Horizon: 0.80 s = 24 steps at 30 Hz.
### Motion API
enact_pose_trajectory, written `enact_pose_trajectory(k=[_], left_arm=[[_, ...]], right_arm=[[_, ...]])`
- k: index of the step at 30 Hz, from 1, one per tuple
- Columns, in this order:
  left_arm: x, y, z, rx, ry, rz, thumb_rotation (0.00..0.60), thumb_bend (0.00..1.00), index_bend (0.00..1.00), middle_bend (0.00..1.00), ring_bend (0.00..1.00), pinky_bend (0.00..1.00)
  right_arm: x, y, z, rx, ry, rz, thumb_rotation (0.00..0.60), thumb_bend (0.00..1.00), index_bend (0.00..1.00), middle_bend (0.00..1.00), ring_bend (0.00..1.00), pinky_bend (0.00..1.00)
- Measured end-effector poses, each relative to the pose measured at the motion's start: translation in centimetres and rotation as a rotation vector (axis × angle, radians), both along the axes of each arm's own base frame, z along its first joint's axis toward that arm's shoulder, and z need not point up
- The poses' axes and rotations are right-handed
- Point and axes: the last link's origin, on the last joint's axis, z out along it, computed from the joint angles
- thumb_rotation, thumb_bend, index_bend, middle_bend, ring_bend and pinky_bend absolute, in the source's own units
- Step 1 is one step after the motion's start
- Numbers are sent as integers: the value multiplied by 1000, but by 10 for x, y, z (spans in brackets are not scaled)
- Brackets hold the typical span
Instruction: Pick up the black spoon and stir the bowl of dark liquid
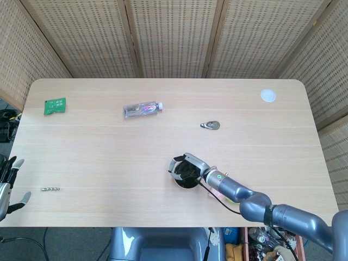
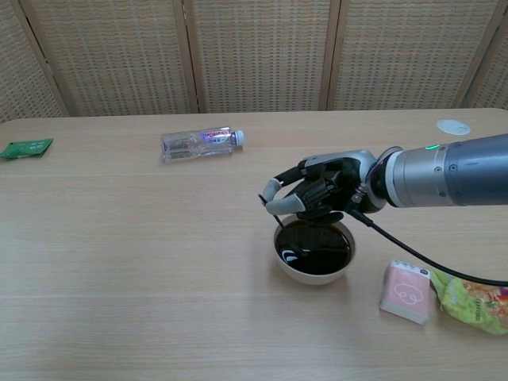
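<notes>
We're seeing the right hand covering most of the black spoon; only a thin bit of handle is showing below the fingers, and its tip is going under the dark liquid, so we can't tell the bowl end. In the head view the hand is hiding nearly all of the bowl.

The left hand is getting cut by the pic's left edge, off the table's front-left corner; it's not in the chest view.

The yellow-green packet is running off the right edge. The small dark item mid-table and the thin metal piece nr the left edge are too small to ID.
</notes>
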Motion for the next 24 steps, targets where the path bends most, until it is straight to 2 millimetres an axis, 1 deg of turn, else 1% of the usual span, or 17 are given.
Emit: enact_pose_trajectory(k=[10, 24], left_arm=[[1, -1, 0, -4, 1, 1, 600, 321, 0, 0, 0, 0], [3, 1, -2, -10, 0, -3, 600, 321, 0, 0, 0, 0]], right_arm=[[-13, -5, -7, -63, 69, 43, 600, 675, 657, 944, 962, 1000], [-28, -7, -3, -82, 125, 53, 600, 678, 657, 945, 962, 1000]])
